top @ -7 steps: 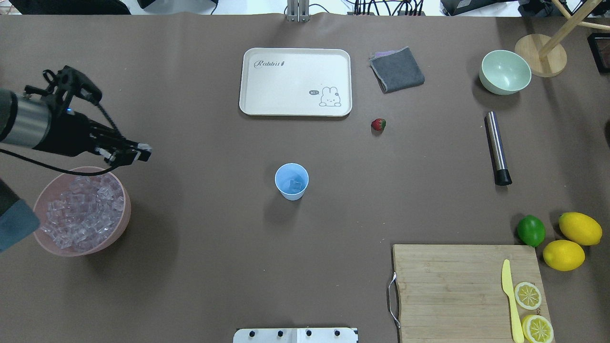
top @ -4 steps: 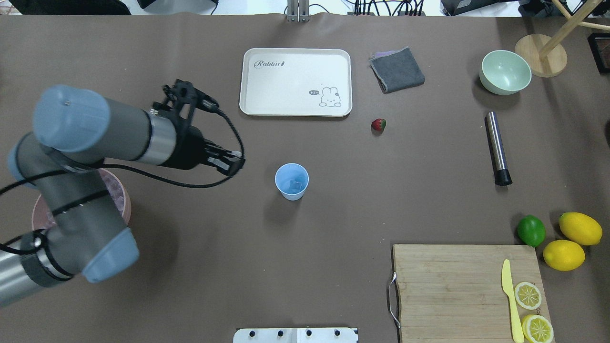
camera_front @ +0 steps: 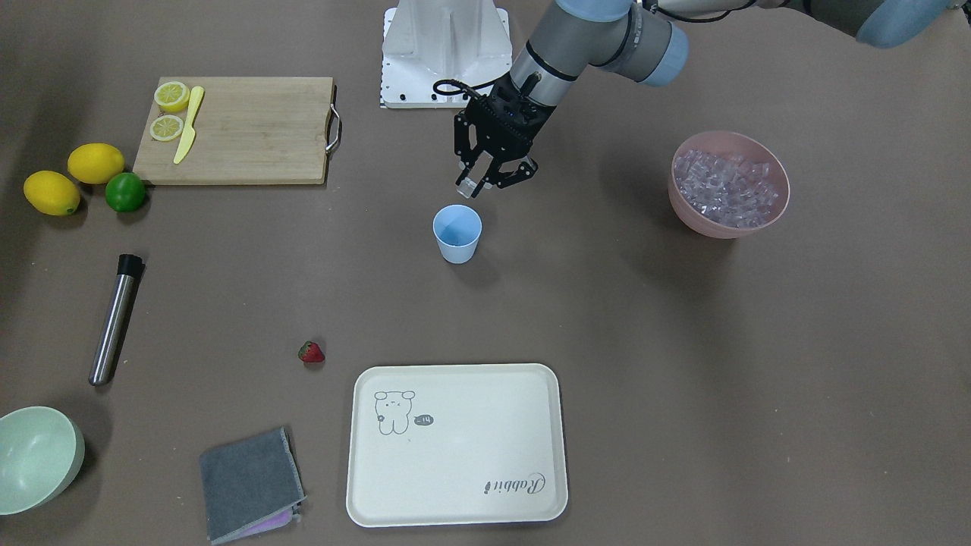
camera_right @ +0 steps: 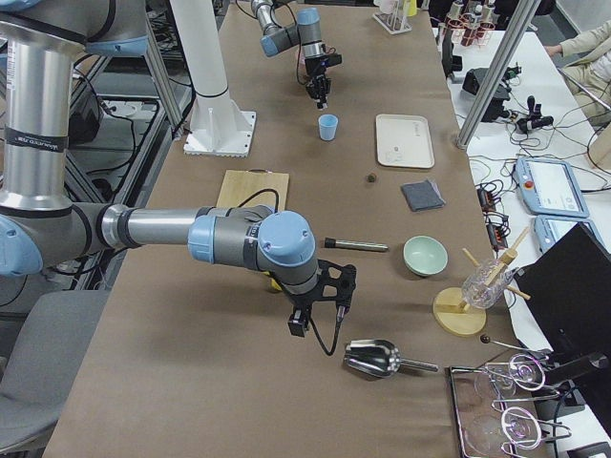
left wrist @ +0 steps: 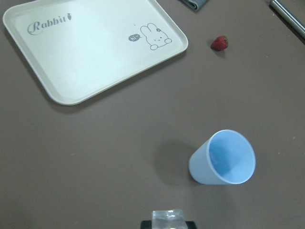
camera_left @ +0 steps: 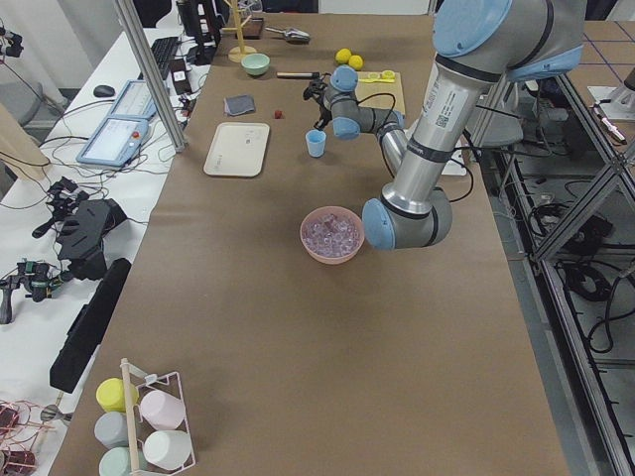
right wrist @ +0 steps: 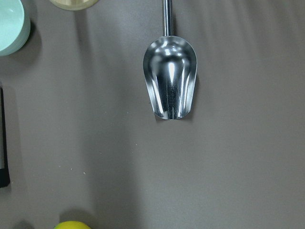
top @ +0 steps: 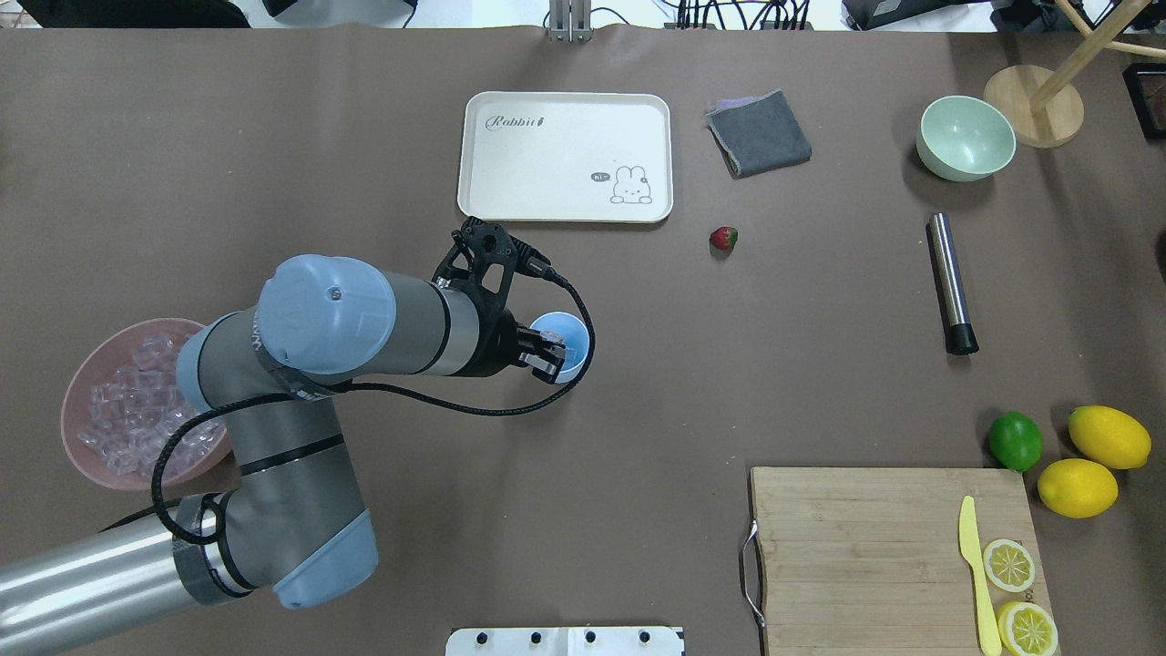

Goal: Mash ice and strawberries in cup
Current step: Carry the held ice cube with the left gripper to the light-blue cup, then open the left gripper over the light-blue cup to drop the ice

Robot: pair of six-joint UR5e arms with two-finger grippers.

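The light-blue cup stands upright mid-table. My left gripper hangs just above its rim on the robot's side, shut on one clear ice cube. From overhead the gripper covers the left edge of the cup. The left wrist view has the held cube at the bottom edge and the cup ahead of it. More ice fills the pink bowl. The strawberry lies alone on the table. My right gripper hovers near a metal scoop; I cannot tell its state.
A cream tray lies beyond the cup, with a grey cloth and a pale green bowl to the right. A steel muddler, a lime, lemons and a cutting board fill the right side. The scoop lies under the right wrist.
My left arm has swung from over the pink bowl rightwards across the table to the cup, carrying the ice cube. Nothing else has moved.
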